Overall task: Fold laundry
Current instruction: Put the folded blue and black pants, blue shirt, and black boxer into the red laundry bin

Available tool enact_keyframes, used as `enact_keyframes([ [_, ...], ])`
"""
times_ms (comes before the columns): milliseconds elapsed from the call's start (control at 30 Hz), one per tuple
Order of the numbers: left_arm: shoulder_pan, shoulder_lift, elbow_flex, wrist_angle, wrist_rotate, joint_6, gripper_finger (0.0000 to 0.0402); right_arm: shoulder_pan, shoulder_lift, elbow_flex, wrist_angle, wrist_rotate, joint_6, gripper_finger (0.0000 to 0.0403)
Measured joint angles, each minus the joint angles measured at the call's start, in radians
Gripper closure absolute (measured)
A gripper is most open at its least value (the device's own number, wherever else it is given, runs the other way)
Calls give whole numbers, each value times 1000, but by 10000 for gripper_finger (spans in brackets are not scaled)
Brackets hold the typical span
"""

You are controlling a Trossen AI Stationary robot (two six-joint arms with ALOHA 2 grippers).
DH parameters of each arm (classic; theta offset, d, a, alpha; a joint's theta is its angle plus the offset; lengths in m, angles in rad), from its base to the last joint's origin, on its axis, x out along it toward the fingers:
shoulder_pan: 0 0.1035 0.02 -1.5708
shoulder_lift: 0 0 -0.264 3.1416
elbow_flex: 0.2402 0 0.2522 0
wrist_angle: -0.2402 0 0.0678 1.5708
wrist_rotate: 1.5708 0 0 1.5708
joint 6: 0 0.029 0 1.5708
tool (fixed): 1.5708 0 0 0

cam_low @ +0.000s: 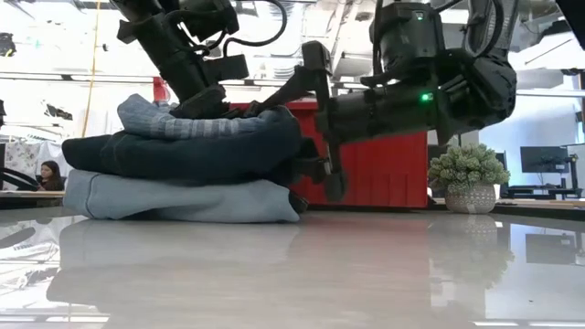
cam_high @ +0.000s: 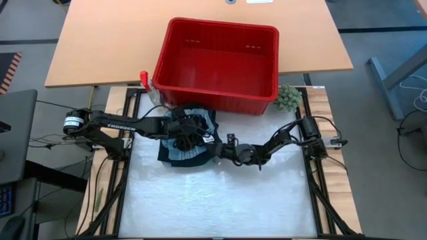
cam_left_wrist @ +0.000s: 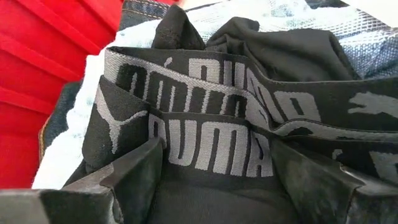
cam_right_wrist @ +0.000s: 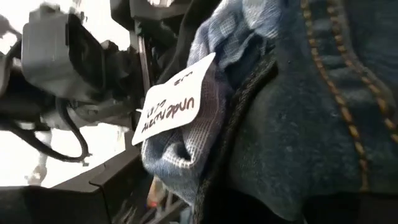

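Observation:
The laundry lies stacked on the white mat in front of the basket. In the low view a light blue garment [cam_low: 174, 199] is at the bottom, dark navy jeans [cam_low: 183, 153] lie on it, and grey-blue striped cloth [cam_low: 183, 123] is on top. A black garment with a grey PUMA waistband [cam_left_wrist: 205, 146] crowns the pile [cam_high: 189, 137]. My left gripper [cam_high: 187, 128] is open and comes down on the pile's top. My right gripper [cam_low: 322, 137] is open at the pile's right side, next to a white tag [cam_right_wrist: 171, 106]. My left gripper comes from above, pointing down, onto the black garment on top of the pile. Its two fingers [cam_left_wrist: 134, 177] stand wide apart on the cloth, with the waistband's lettered stretch [cam_left_wrist: 211, 149] lying between them. The garment lies bunched on the stack. My right gripper stands level against the pile's right side, at the jeans' folded edge [cam_low: 294, 146]. One finger is high and one is low [cam_low: 335, 183]. I cannot tell whether they touch the cloth.
The red plastic basket [cam_high: 217, 57] stands just behind the pile, at the mat's far edge. A small green potted plant [cam_high: 288, 97] sits to its right. The white mat [cam_high: 220, 200] stretches toward the near edge. A person sits far off in the room [cam_low: 46, 174].

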Motion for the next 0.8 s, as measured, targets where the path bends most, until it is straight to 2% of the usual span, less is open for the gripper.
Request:
enact_keyframes([
  [167,-2,0,0,2,0,-7,107,-14,7,-7,18,37,68,37],
  [367,-3,0,-1,-7,-25,-2,107,-49,8,48,-36,52,49,37],
  [533,-4,2,-3,-13,-40,4,107,-66,3,121,-264,52,76,37],
  [633,-6,3,-3,-10,-40,-7,107,-66,3,153,-387,53,38,38],
  [800,-6,-8,-5,-22,-45,-32,107,-66,85,203,-418,36,-12,59],
])
